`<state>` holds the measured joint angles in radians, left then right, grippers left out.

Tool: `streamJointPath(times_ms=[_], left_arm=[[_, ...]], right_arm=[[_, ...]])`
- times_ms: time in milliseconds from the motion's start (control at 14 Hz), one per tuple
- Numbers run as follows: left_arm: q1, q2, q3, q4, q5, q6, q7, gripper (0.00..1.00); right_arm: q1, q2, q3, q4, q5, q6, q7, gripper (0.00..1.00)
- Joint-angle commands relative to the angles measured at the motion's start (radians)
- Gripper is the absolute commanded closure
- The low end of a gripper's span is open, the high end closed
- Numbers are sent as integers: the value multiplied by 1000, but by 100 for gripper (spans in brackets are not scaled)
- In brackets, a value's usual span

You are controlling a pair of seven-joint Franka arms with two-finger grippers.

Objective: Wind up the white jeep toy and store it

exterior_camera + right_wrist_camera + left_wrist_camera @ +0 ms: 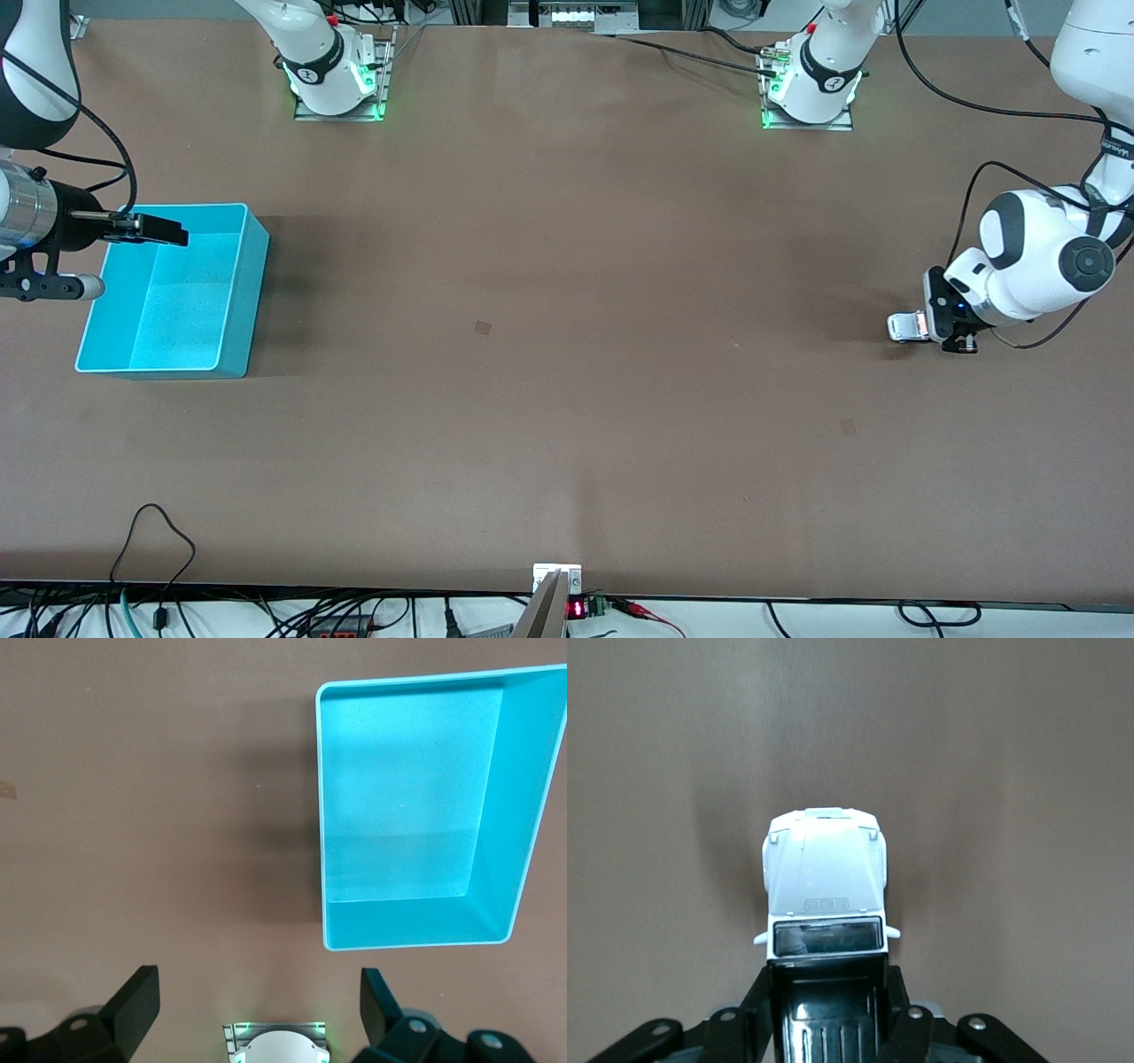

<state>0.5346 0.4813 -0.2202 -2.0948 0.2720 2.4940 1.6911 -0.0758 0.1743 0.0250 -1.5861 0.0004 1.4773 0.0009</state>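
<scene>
fingers: left gripper (829,1028) clamped on the white jeep toy's (825,890) black rear, down at the table (567,354), left arm's end | right gripper (257,1005) wide open, waiting over turquoise bin (232,292) | step: winding, I'd guess | next: roll it backward, wheels pressed down

White rounded arms with black joint bands, black cables, black fingers (133,1001), green-lit bases.

The left arm reaches down low at its own end of the table, wrist bent over, and its black two-finger left gripper (921,328) is clamped on the white jeep toy. The right arm waits raised at its end, wrist bent down, its black two-finger right gripper (257,1010) hanging with fingers (133,997) spread wide.
</scene>
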Motion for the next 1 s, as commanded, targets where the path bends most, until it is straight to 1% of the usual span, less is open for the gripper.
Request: streamJointPath(times_ms=[0, 143, 287, 430, 645, 717, 788, 860, 931], left_arm=[[53, 135, -2, 58, 39, 34, 67, 82], [65, 138, -1, 59, 38, 34, 96, 81], [94, 146, -1, 79, 41, 34, 120, 80], [97, 148, -1, 98, 38, 34, 151, 80], [107, 138, -2, 101, 38, 32, 166, 75], [108, 137, -4, 99, 35, 32, 168, 63], [108, 131, -11, 99, 23, 31, 167, 27], [113, 117, -36, 99, 23, 22, 168, 0], [132, 94, -62, 99, 13, -7, 168, 0]], right_arm=[[-1, -2, 1, 5, 15, -12, -12, 0], [-1, -2, 3, 5, 17, -12, -12, 0], [-1, -2, 3, 5, 16, -12, -13, 0], [1, -2, 3, 5, 16, -12, -12, 0], [2, -2, 3, 6, 17, -12, -12, 0], [2, -2, 3, 5, 17, -12, -12, 0], [2, -2, 3, 5, 17, -14, -13, 0], [1, -2, 3, 5, 17, -15, -13, 0], [1, -2, 3, 5, 17, -17, -13, 0]])
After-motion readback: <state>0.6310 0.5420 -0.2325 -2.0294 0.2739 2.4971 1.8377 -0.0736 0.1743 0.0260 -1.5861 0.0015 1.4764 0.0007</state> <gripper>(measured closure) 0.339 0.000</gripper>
